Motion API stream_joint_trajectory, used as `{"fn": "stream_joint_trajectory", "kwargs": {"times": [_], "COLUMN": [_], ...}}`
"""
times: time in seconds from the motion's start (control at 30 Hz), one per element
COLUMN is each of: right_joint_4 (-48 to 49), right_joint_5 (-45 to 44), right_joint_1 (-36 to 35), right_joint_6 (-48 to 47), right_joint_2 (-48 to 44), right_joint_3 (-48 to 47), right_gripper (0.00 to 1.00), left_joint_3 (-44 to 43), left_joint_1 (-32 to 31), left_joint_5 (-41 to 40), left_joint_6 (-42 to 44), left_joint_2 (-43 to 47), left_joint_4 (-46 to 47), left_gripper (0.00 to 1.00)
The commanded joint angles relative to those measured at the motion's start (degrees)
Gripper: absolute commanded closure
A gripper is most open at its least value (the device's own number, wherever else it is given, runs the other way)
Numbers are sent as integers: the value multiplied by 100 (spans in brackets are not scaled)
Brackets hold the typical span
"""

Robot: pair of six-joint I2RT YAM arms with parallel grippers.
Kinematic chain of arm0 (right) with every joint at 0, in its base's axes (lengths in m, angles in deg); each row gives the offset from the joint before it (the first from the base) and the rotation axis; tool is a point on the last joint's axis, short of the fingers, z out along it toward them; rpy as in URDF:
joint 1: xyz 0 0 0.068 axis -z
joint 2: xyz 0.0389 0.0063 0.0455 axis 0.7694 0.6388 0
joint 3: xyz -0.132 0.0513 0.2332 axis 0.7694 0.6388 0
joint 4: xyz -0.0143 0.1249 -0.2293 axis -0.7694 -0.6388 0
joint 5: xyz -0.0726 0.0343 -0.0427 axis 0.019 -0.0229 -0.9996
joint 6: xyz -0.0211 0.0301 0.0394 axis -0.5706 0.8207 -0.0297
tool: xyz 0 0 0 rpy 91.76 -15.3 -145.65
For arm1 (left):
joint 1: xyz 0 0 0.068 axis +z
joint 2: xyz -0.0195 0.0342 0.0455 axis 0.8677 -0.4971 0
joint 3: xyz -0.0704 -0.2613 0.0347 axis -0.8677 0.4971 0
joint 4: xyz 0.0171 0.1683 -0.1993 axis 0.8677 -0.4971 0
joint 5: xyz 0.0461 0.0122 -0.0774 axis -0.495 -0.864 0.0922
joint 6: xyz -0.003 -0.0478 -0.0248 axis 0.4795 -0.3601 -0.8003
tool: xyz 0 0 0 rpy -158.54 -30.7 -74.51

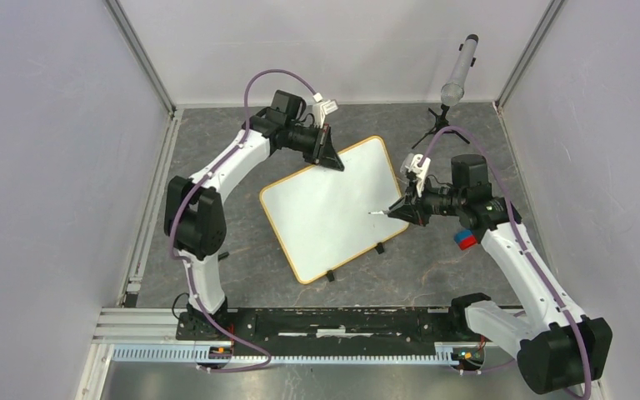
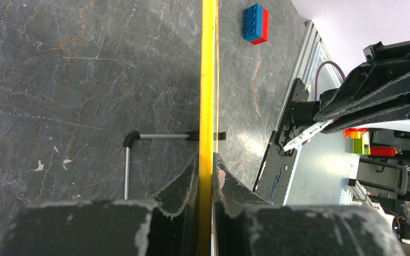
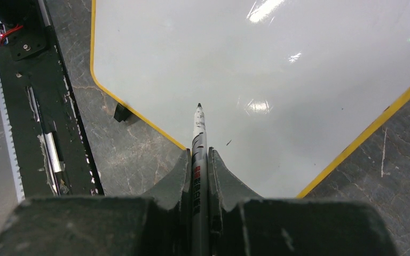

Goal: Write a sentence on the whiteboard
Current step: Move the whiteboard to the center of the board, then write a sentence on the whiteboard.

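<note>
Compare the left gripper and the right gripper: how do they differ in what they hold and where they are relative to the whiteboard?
The left gripper pinches the whiteboard by its yellow frame, while the right gripper clamps a marker. The left gripper sits at the board's far edge, whereas the right gripper reaches in from the board's right side, its marker pointing over the white surface. Both are black and shut on something thin.

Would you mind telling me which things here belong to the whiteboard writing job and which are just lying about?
For the job:
- whiteboard
- marker, gripped in the right end effector
- left end effector, clamped on the whiteboard's edge

Just lying about:
- blue and red brick
- grey tube on a small tripod, at the back
</note>
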Motion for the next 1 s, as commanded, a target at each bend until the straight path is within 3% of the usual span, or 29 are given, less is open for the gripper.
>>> {"fn": "stream_joint_trajectory", "kwargs": {"times": [0.0, 0.37, 0.63, 0.97], "right_joint_4": [64, 99, 110, 301], "right_joint_5": [109, 91, -3, -206], "right_joint_1": [-83, -201, -353, -699], "right_joint_6": [-9, 9, 43, 5], "right_joint_2": [-73, -41, -32, 19], "right_joint_3": [-84, -106, -193, -442], "right_gripper": [100, 100, 100, 100], "left_joint_3": [-190, -434, -851, -809], "left_joint_1": [-406, -637, -464, 551], "left_joint_5": [75, 225, -243, -497], "left_joint_6": [499, 1054, 1139, 959], "left_joint_2": [-295, -618, -164, 726], "left_joint_4": [-557, -1116, -1393, -1487], "left_gripper": [88, 89, 53, 4]}}
